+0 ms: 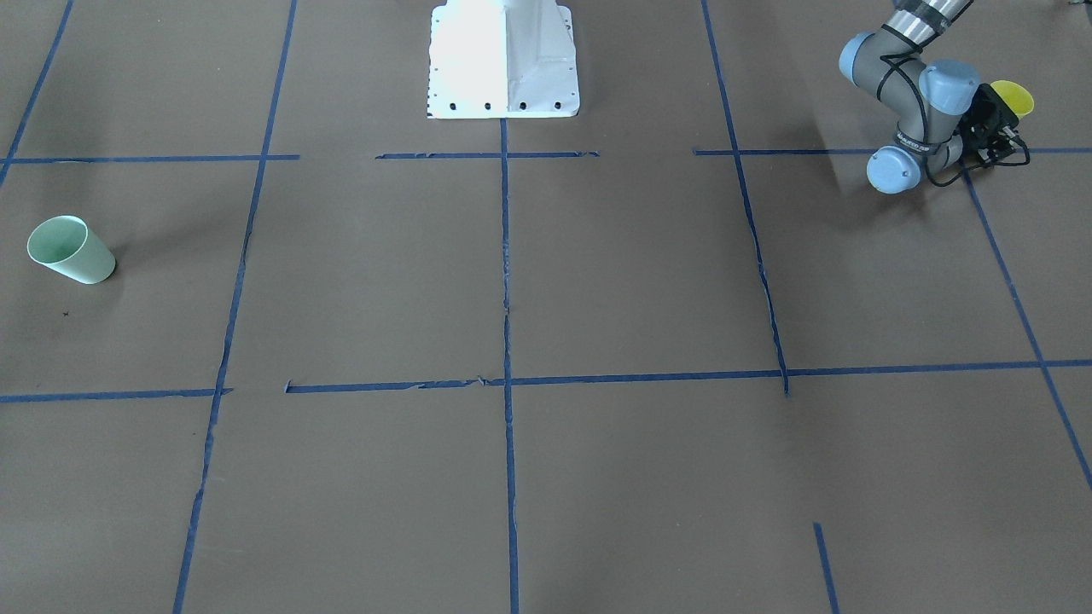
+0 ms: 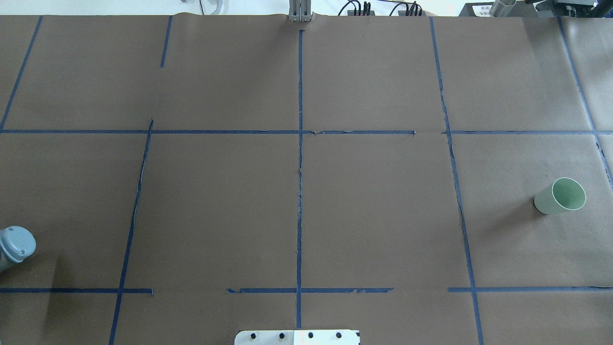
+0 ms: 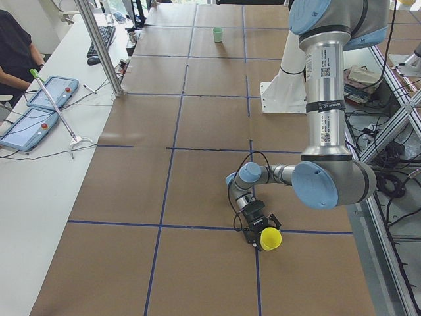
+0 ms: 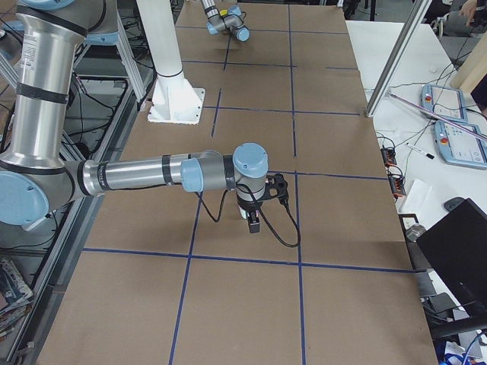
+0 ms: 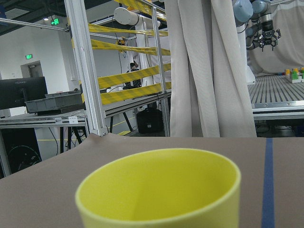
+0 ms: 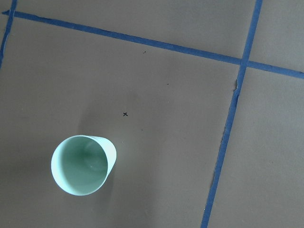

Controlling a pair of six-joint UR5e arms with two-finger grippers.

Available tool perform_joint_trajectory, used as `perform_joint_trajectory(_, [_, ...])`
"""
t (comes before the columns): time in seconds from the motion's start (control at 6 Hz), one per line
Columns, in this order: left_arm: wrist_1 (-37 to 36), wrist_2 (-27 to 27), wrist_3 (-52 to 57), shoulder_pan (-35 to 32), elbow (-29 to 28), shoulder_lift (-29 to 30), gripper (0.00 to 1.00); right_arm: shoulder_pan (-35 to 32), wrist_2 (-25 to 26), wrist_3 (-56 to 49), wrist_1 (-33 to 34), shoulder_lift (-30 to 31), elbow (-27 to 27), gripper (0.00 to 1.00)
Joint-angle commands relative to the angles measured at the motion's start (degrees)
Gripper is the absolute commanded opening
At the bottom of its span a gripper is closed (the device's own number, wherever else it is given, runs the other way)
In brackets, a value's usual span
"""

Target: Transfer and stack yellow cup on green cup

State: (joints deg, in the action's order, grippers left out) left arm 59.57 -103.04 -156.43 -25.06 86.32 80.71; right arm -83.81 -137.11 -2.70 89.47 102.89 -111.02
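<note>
So the yellow cup [image 1: 1013, 96] is way over at the table's [image 2: 215, 201] left end, near the corner on the robot's side. The left gripper [image 1: 996, 118] is right up against it, coming in low and sideways. Makes sense to me: grabbing it by the wall keeps the bottom free, which you'd want for dropping it into another cup. The wrist camera sits about level with the rim, with the cup upright and filling the bottom of the frame. Whether the fingers are clamped on it or just parked around it, I can't tell. No finger shows in the wrist view, and the outside views are too small. I also can't say if it's resting on the table or lifted a touch.

The green cup [image 2: 561, 195] stands mouth up by the right edge, about midway between the front and back edges. So the two cups are well apart, at opposite ends. The right gripper [image 4: 253, 222] points straight down, and its camera looks into the green cup. My guess is it's waiting for a handover, since one arm probably won't reach across. Only the side camera shows it, with its fingers spread.

The overhead view cuts off the yellow cup entirely; just one joint of the left arm [image 2: 17, 243] pokes in at the left edge.
</note>
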Motion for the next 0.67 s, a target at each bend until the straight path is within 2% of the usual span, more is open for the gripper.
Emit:
perform_joint_trajectory(0.0, [1.68, 0.64, 0.24, -0.08, 0.16, -3.96, 0.06, 0.05, -0.09, 0.06, 0.00, 0.03, -0.16, 1.00])
perform_joint_trajectory(0.17, [1.86, 1.52, 1.12, 0.01, 0.26, -4.42, 0.02, 0.23, 0.00, 0.06, 0.00, -0.06, -0.16, 1.00])
perform_joint_trajectory(0.5, [1.77, 13.33, 7.23, -1.21, 4.01, -4.34, 0.01, 0.41, -0.70, 0.15, -0.26, -0.06, -2.25, 1.00])
